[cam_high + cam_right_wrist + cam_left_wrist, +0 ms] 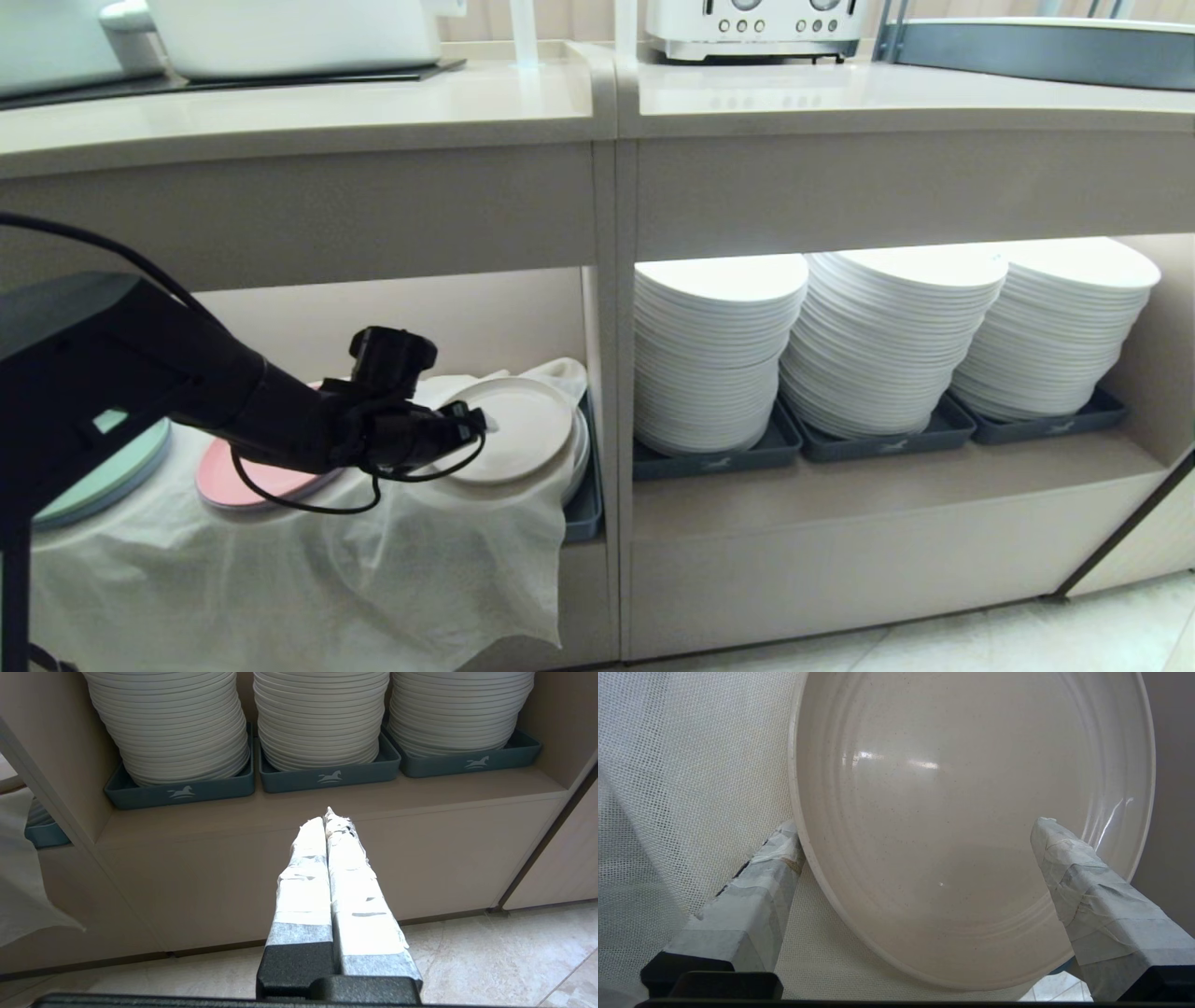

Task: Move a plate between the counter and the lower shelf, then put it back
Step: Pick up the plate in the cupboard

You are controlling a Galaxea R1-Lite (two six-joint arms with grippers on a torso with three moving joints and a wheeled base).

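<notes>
**Left gripper wide at the plate's rim, lower shelf**

Head view: left gripper (467, 427) is in the lower shelf (448, 317), right at the near-left edge of the plate (518, 427). The plate sits tilted on the white cloth (392, 569), leaning on what looks like more plates behind it; dark grey tray (586, 509) under the pile. Pink plate (247, 481) lies just beside the arm, mint-green plate (107, 481) further left, both on the cloth. Counter (308, 107) above carries white containers; toaster (754, 26) on the adjoining worktop. Tall white plate stacks (878, 345) fill the recess to the right, close together.

Left wrist view: jaws spread wide, nothing held. One taped finger (759, 896) sits outside the rim, touching or nearly; the other (1083, 891) is over the plate's inner face. So the rim is between them, prob. ready for a pinch.

Handling, my read: stiff, glazed, likely slick and breakable, moderate wt. Best hold is that rim edge, one pad under, one inside. A rim-only grip means it may droop or slip. Cloth underneath is soft and could snag or drag w/ the lower finger. Shelf ceiling and the divider wall are close, so lift-out room is tight; the pink plate sits by the arm's path.

Right wrist view: right gripper (329, 826) pressed closed, empty, parked low facing the stacks recess.
</notes>
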